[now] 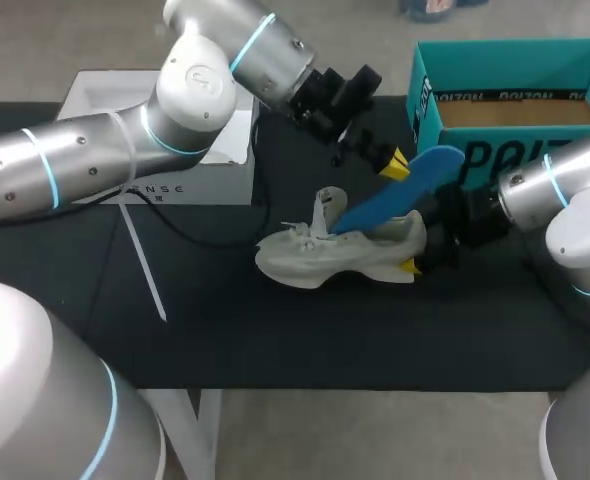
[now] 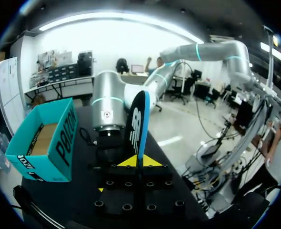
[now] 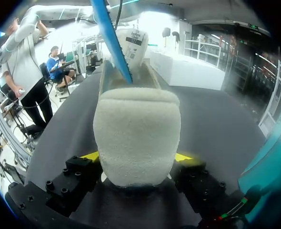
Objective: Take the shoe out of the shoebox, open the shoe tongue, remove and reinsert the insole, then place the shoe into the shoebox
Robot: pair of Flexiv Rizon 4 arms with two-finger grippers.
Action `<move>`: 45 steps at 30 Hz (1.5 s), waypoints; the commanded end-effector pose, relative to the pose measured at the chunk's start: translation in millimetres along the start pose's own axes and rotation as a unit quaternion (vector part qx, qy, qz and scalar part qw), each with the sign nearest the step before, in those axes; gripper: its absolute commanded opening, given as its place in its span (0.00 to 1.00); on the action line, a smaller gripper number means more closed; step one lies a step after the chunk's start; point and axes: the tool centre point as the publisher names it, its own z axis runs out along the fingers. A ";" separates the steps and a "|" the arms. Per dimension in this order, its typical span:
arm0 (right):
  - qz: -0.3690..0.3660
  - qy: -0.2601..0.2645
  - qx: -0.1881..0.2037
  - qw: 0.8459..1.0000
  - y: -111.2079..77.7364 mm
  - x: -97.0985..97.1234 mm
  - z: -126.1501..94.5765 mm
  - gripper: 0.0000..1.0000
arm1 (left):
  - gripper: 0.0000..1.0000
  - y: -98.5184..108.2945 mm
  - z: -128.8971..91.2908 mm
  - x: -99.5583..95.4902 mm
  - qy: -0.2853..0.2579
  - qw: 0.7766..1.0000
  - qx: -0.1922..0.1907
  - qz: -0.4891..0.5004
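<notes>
Right hand (image 3: 136, 156), seemingly around shoe (image 1: 320, 262) heel

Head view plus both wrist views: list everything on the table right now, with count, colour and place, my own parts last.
off-white fabric sneaker: one, off-white, standing on its sole mid-table, heel towards the right arm.
blue foam insole: one, blue, slanting up out of the sneaker's opening, lower end inside.
teal cardboard shoebox: one, teal, open, far right of the table, no shoe inside.
white flat box: one, white, far left, under the left arm.
black table cover: one, black, beneath everything.
left gripper: one, yellow tips, shut on the insole's upper end.
right gripper: one, yellow tips, shut on the sneaker's heel.
</notes>
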 end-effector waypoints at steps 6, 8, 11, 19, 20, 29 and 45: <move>0.000 -0.001 0.002 1.000 -0.8 0.4 2.7 0.00 | 0.00 0.2 -0.3 -1.1 0.001 1.000 0.000 0.000; 0.000 -0.001 0.002 1.000 -0.8 0.4 2.7 0.00 | 0.00 0.2 -0.3 -1.1 0.001 1.000 0.000 0.000; 0.000 -0.001 0.002 1.000 -0.8 0.4 2.7 0.00 | 0.00 0.2 -0.3 -1.1 0.001 1.000 0.000 0.000; 0.000 -0.001 0.002 1.000 -0.8 0.4 2.7 0.00 | 0.00 -29.4 0.9 34.2 -0.014 0.999 0.043 -0.013; 0.000 -0.001 0.002 1.000 -0.8 0.4 2.7 0.00 | 0.00 -34.7 2.5 39.1 -0.013 0.999 0.052 -0.012; 0.000 -0.001 0.002 1.000 -0.8 0.4 2.7 0.00 | 0.00 -72.3 3.0 85.1 -0.009 0.988 0.119 -0.095; 0.000 -0.001 0.002 1.000 -0.8 0.4 2.7 0.00 | 0.00 -72.2 -13.1 173.8 0.002 0.948 0.278 -0.155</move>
